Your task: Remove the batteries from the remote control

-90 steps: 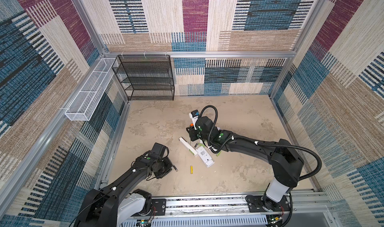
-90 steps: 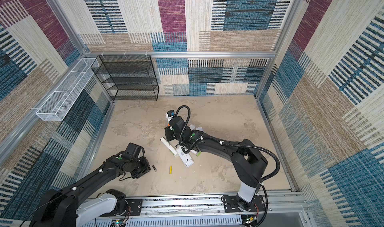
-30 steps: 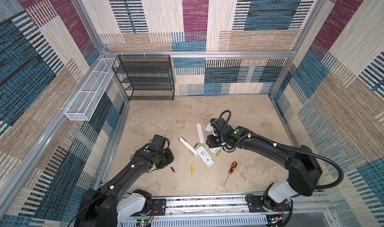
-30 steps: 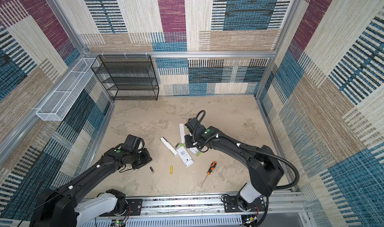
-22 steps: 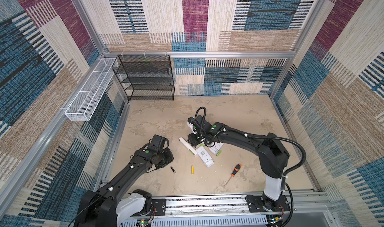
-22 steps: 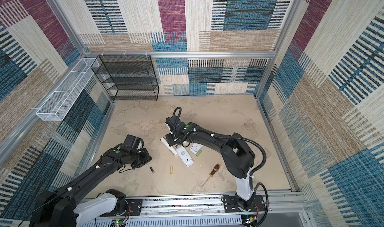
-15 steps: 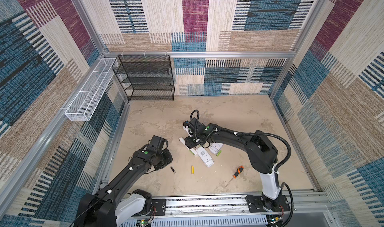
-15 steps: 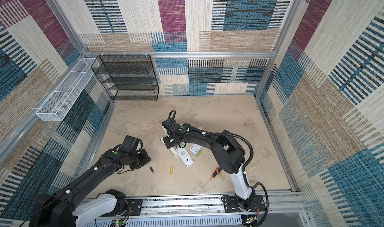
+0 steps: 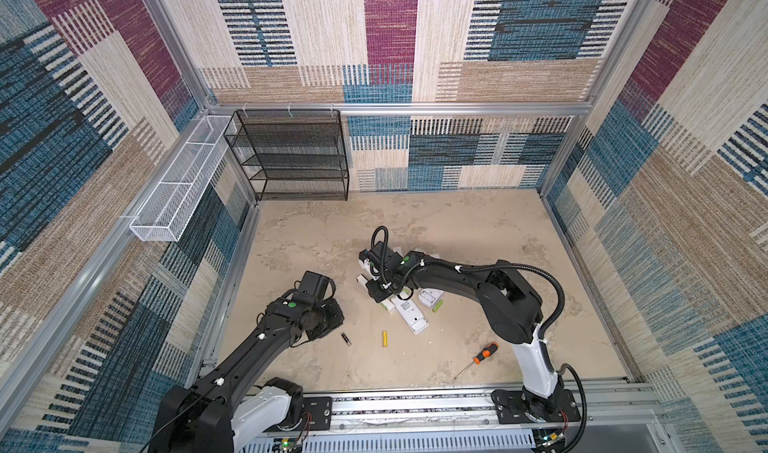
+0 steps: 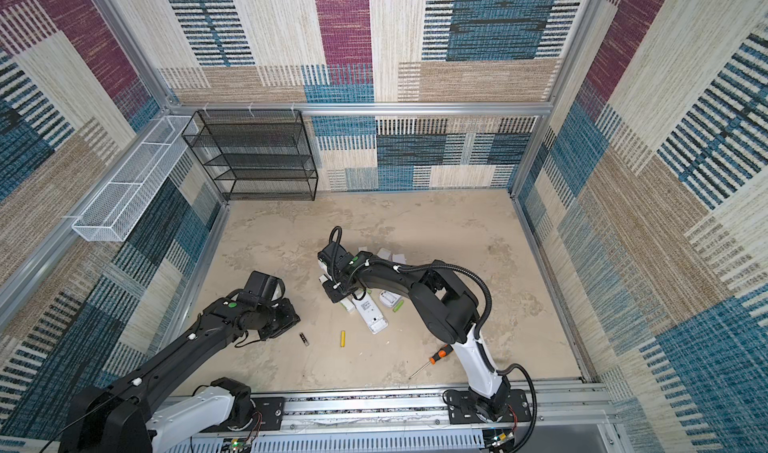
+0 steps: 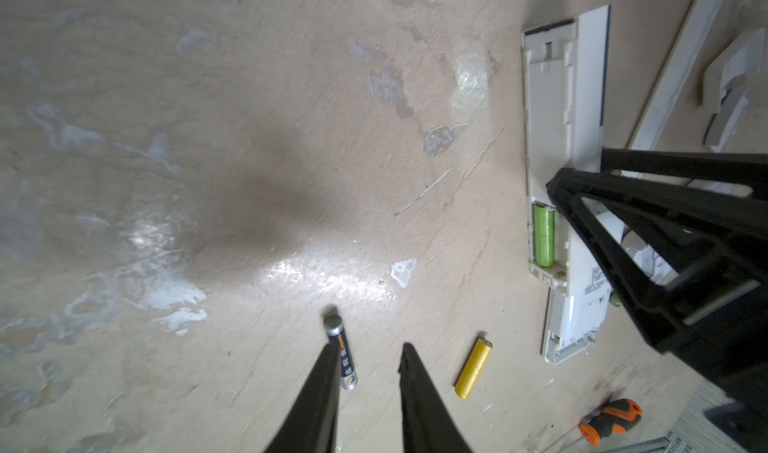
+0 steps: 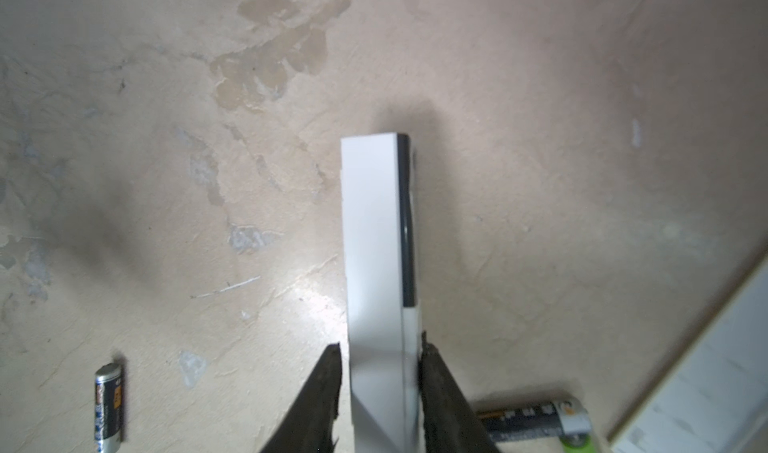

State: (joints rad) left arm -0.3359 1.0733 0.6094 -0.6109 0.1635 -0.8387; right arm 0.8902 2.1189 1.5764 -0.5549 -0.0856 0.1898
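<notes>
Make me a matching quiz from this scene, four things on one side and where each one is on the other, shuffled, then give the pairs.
Things: A yellow battery; B screwdriver; C slim white remote; D black wire rack.
Places: 1 against the back wall; 2 between the jaws of the right gripper; 3 on the floor nearest the right arm's base; 4 loose on the floor beside a black battery.
Pairs: A-4, B-3, C-2, D-1.
</notes>
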